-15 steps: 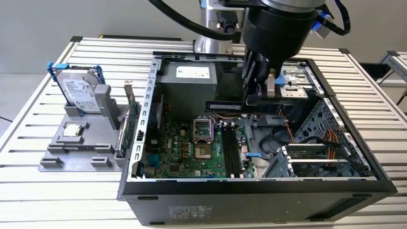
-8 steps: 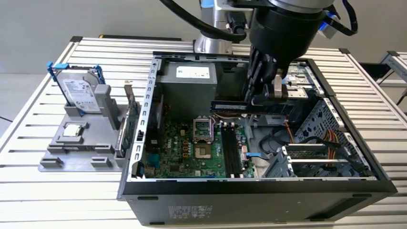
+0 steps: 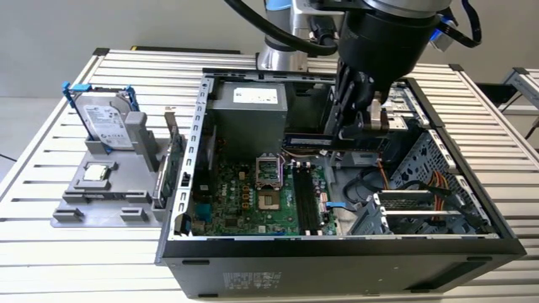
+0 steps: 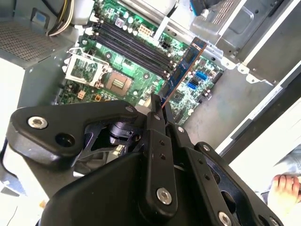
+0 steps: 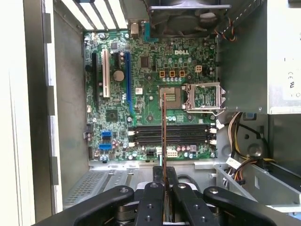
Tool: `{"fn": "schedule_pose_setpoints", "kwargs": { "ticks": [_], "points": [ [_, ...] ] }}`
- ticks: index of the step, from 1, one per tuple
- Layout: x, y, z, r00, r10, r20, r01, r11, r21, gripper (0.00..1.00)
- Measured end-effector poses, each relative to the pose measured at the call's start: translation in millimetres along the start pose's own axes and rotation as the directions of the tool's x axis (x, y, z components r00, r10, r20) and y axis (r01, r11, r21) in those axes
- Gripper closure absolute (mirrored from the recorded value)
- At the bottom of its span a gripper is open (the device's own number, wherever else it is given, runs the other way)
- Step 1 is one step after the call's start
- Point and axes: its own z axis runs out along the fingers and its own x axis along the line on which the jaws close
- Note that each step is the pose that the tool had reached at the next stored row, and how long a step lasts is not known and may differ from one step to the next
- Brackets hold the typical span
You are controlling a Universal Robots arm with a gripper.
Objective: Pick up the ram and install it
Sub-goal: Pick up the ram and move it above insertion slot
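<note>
Slatted worktop (image 3: 50, 208) bears an open computer case (image 3: 337, 252) in the exterior view, the pincer (image 3: 352, 129) clamped on the ram (image 3: 307, 141) above the motherboard (image 3: 252, 196); the second wrist view shows the ram slanting along the board's edge; the first wrist view shows it edge-on across the memory slots (image 5: 188, 134).

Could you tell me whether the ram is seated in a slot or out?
Out: the gripper holds the ram above the empty memory slots.
</note>
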Motion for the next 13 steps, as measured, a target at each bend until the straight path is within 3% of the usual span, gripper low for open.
{"fn": "schedule_pose_setpoints", "kwargs": {
  "ticks": [13],
  "points": [
    [-0.9, -17.4, -0.3, 1.0, 0.0, 0.0001, 0.0, 1.0, 0.0, 1.0]
  ]
}}
